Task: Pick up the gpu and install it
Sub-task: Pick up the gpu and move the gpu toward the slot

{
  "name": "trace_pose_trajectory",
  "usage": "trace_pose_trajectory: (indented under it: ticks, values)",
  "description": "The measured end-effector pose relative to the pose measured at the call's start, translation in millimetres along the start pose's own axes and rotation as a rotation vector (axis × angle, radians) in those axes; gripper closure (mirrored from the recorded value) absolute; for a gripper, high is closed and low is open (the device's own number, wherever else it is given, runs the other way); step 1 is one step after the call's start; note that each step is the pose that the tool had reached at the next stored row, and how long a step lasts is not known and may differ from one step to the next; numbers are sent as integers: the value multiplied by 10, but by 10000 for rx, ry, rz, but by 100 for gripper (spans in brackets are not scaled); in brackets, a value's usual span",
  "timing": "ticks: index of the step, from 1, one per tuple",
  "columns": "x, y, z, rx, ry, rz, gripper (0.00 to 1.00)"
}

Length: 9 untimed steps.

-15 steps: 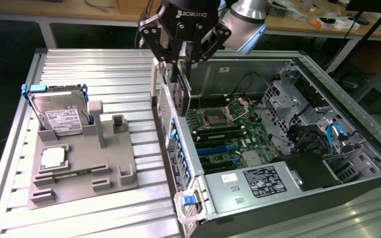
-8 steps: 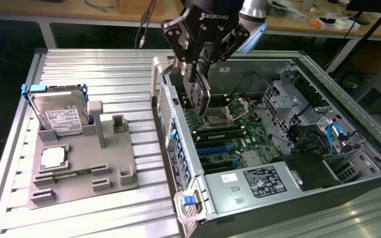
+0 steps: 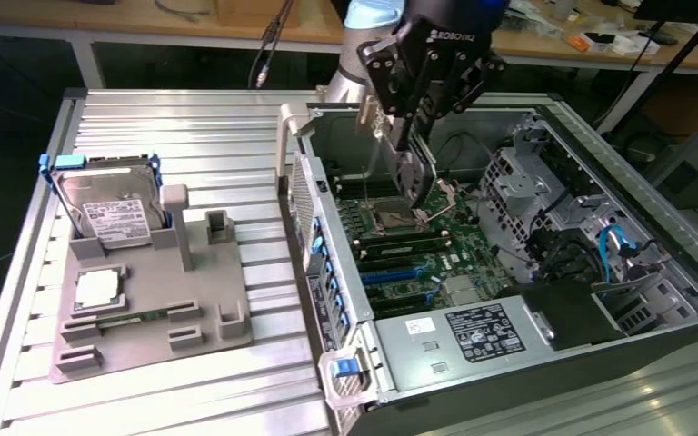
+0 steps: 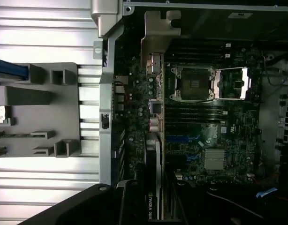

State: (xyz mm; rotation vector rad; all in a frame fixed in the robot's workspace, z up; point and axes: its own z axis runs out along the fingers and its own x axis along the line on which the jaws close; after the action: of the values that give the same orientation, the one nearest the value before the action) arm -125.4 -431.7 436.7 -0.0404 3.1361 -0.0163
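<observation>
The gpu (image 3: 416, 177) is a thin dark card hanging edge-on inside the open computer case (image 3: 313, 182), above the motherboard near the CPU socket (image 3: 395, 216). My gripper (image 3: 413, 118) is shut on its upper edge. In the wrist view the gpu (image 4: 153, 154) runs away from my gripper (image 4: 151, 211) as a slim blade. Its silver bracket (image 4: 155, 37) is at the far end, close to the case's rear wall. The blue expansion slots (image 4: 184, 139) lie beside the card, with a gap between them and it.
A grey fixture (image 3: 204, 300) stands on the slatted table at the exterior view's left. It carries a silver hard drive in a blue frame (image 3: 113, 213), a processor (image 3: 97, 289) and a green memory stick (image 3: 119, 318). The power supply (image 3: 483, 331) and drive cages (image 3: 543, 173) crowd the case.
</observation>
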Motion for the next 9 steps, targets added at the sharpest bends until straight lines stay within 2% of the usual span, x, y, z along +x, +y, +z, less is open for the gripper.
trace_pose_trajectory:
  ticks: [9]
  values:
    - [-447,-11,18,0,-4,0,73]
